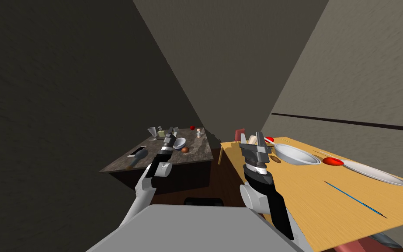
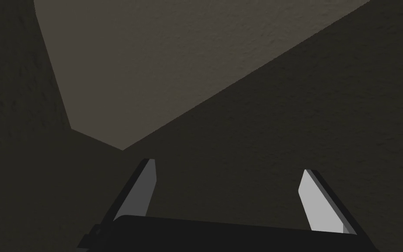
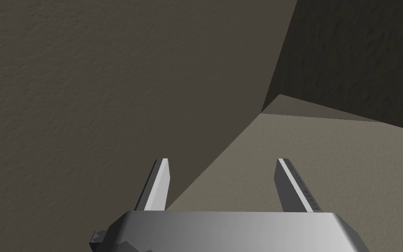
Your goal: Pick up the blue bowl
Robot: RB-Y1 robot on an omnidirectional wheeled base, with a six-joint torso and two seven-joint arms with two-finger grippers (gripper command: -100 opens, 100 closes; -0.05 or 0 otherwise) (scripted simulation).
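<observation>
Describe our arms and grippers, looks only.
The left arm and right arm are white near the body, with round light grey joints and black forearms; the right has a silver wrist band. The left gripper has a black box and two thin, light grey blade fingers with dark edges. The right gripper has the same blades on a grey box. No cables visible.
</observation>
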